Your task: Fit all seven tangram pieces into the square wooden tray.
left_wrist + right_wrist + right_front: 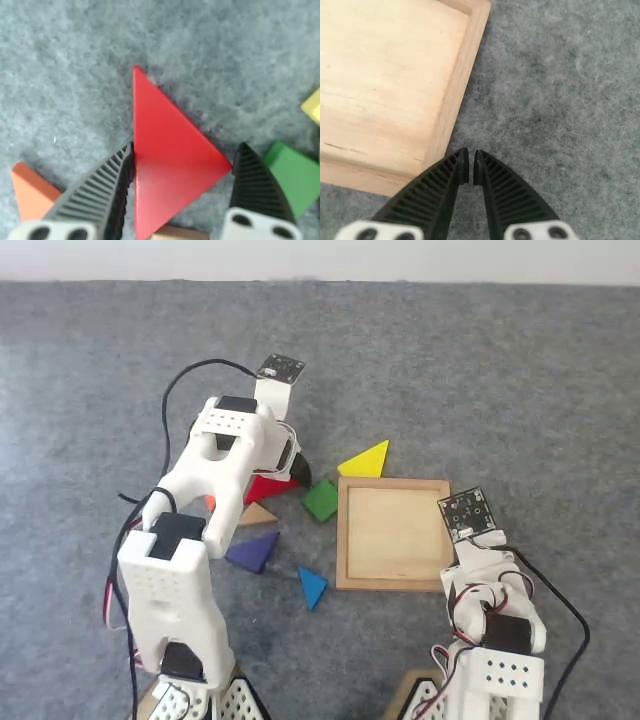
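Nearest the arm bases, the right pincer (471, 167) hangs closed just off a corner of the square wooden tray (455, 100), its tips all but meeting with nothing between them, over the grey carpeted tabletop (500, 370). The tray lies flat in front of the right arm, and all seven pieces lie outside it on the tabletop, on the left arm's side or at the far rim. Closest of them is the blue triangle (313, 587), just off the tray's near left corner. The purple triangle (253, 552) is next, then the tan piece (258, 515) and the orange piece (210, 503), partly under the left arm. Beyond these the left pincer (186, 150) is spread wide and low over the red triangle (170, 160), one finger on each side of it; whether they press it I cannot tell. The green square (321, 500) sits just beside the tray's left rim. The yellow triangle (367, 461) lies farthest, along the tray's far edge.
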